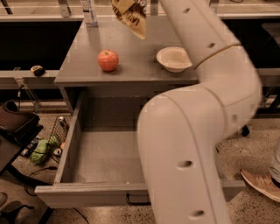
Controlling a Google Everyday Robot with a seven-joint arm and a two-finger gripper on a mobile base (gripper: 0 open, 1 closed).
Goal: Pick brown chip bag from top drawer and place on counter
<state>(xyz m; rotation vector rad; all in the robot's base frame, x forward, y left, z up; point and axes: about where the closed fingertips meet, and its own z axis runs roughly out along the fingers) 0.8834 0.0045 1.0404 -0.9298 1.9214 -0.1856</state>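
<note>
Chip bag (130, 18) hangs tilted over the counter (87, 48), behind and just right of the apple (108, 60); the gripper is out of view above it, so I can't tell its state.

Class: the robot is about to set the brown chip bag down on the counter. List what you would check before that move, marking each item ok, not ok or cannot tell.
1. Brown chip bag out of the top drawer, hanging over the counter: ok.
2. Bare counter between the apple and the white bowl for a landing spot: ok.
3. Bag apart from the bottle at the counter's back: ok.
4. Pincer's hold on the bag: cannot tell; the pincer is beyond the picture's top edge, above the bag.
5. Bag's height above the counter: cannot tell.
</note>
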